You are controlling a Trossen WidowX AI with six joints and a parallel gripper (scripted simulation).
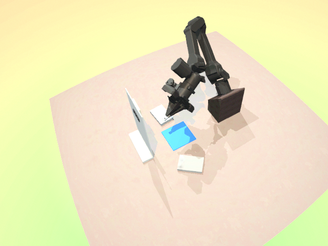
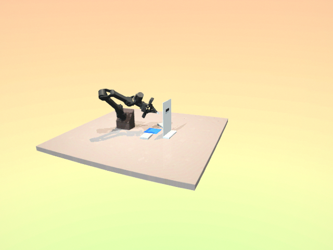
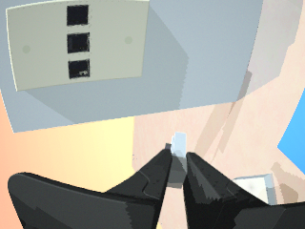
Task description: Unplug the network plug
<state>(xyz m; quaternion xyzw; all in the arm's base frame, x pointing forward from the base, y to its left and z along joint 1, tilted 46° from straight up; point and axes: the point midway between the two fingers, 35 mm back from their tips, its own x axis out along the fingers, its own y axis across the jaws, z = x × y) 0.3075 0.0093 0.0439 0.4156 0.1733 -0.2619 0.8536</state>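
My gripper (image 3: 176, 158) (image 1: 167, 116) (image 2: 156, 112) is shut on the small pale plug (image 3: 179, 142) (image 2: 157, 113), which sticks out past the fingertips. The plug is out of the socket and in the air, apart from the upright panel (image 1: 144, 132) (image 2: 166, 122) (image 3: 210, 62). Three dark sockets, one of them the middle socket (image 3: 78, 43), show in the cream faceplate (image 3: 48, 38) in the wrist view. The marked blue square (image 1: 176, 139) (image 2: 152, 130) (image 3: 296, 135) lies on the table, lower than the plug and to its right in the wrist view.
The panel stands on a white foot (image 1: 140, 146) (image 2: 169, 134). One white block (image 1: 159, 115) lies beyond the blue square, below the gripper in the top view. Another white block (image 1: 190, 163) (image 2: 145, 136) lies on the square's other side. The arm's dark base (image 1: 227, 105) (image 2: 125, 119) stands behind.
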